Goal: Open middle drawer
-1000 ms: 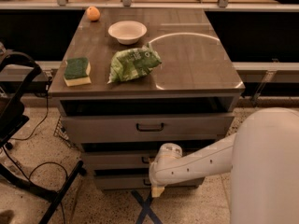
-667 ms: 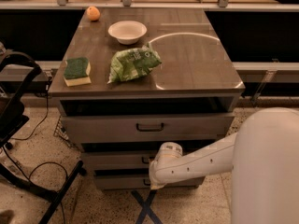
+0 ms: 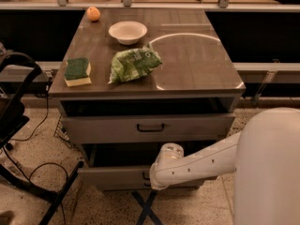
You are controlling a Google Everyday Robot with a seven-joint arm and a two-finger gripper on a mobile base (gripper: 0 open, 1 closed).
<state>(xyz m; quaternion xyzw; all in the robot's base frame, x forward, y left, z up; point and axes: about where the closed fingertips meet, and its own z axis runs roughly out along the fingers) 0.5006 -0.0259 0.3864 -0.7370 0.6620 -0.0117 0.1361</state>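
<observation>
The middle drawer (image 3: 115,177) is a wide grey drawer with a low front panel. It stands pulled out toward me, with a dark opening above its panel. My gripper (image 3: 148,176) is at the centre of that panel, on the small black handle, largely hidden behind my white wrist (image 3: 168,156). My arm reaches in from the lower right. The grey drawer with the taller front panel (image 3: 150,127) sits above, slightly out, with its own black handle. The lowest drawer is partly hidden behind the pulled-out panel.
The cabinet top (image 3: 197,64) holds a green-and-yellow sponge (image 3: 78,71), a green bag (image 3: 134,63), a white bowl (image 3: 127,32) and an orange (image 3: 93,13). A black frame with cables (image 3: 21,125) stands on the floor at left. My white body (image 3: 269,172) fills the lower right.
The middle drawer's front panel has come out toward me with my gripper on it, opening a dark gap under the top drawer and covering part of the lowest drawer.
</observation>
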